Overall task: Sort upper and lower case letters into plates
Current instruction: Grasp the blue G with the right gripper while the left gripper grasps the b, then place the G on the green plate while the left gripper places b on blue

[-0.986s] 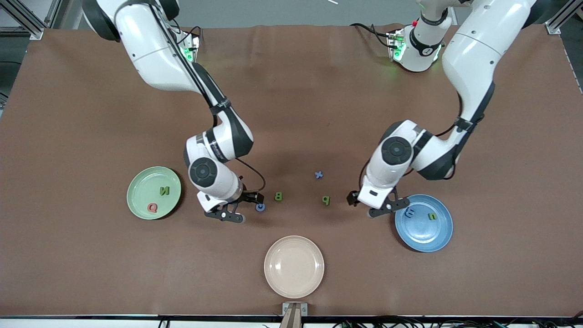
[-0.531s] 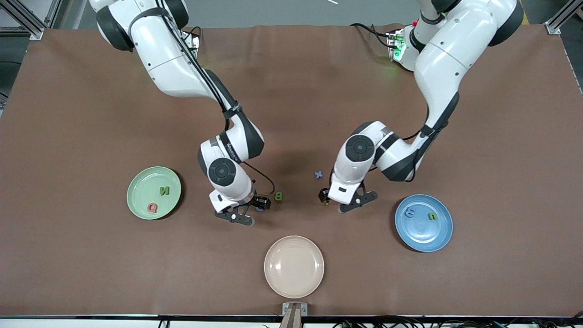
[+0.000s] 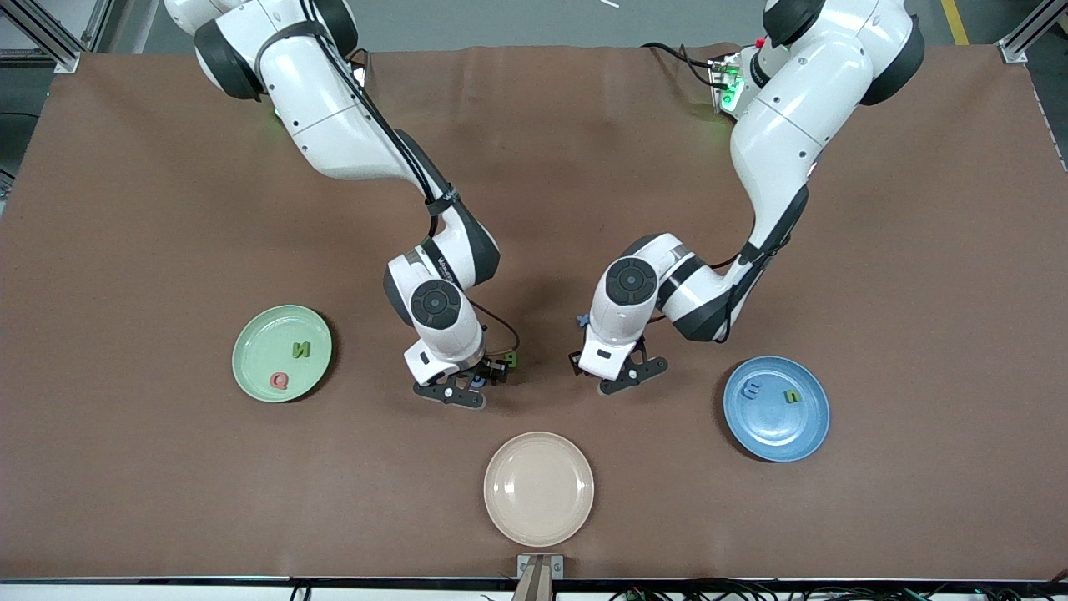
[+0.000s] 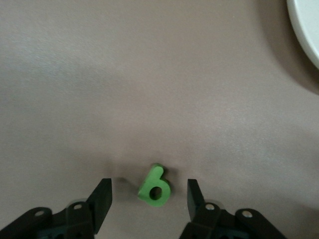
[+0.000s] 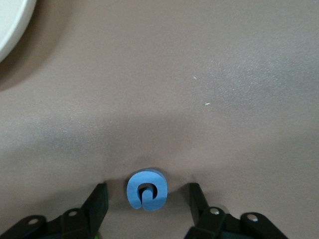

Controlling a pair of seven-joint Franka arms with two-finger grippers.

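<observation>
My right gripper (image 3: 476, 382) is open and low over the table, with the blue G (image 5: 146, 190) lying flat between its fingers (image 5: 97, 205). My left gripper (image 3: 598, 370) is open and low, with the green p (image 4: 155, 185) lying between its fingers (image 4: 102, 201); the front view hides the p. The green B (image 3: 511, 361) lies beside the right gripper. The blue x (image 3: 582, 320) peeks out by the left arm. The mint plate (image 3: 257, 340) holds a green N (image 3: 300, 350) and a red Q (image 3: 279, 381). The blue plate (image 3: 776, 432) holds a blue m (image 3: 752, 388) and a green n (image 3: 792, 396).
A cream-beige plate (image 3: 538, 488) sits nearer the front camera than both grippers, close to the table's front edge. Its rim shows in a corner of the left wrist view (image 4: 306, 25) and of the right wrist view (image 5: 10, 20). The two grippers stand close together mid-table.
The left gripper has moved from the blue plate's edge toward the table's middle and now straddles the p. The right gripper has shifted toward the left arm's end and now straddles the G.
</observation>
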